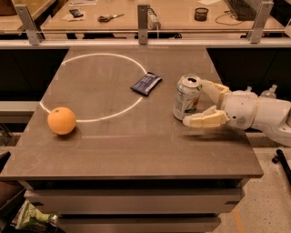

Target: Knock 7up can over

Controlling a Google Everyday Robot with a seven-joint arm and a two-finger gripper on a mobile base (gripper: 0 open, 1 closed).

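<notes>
Tool [196,103] spread around 7up can [186,98] | blue packet [146,83] near | orange [61,120] apart

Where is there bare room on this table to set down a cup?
Free: the front strip between the orange and the can, and inside the white circle. Crowded: the right edge, where the open pincer flanks the can.

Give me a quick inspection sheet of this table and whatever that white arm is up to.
Surface: brown table with a white ring marked on it.
Job's things: 7up can standing near the right edge.
Clutter: orange at left; blue packet on the ring's line.
Claw: claw open, reaching in from the right, one finger on each side of the can.
Cables: thin dark cable on the back bench.
Surroundings: scissors on that bench; green bag on the floor.
</notes>
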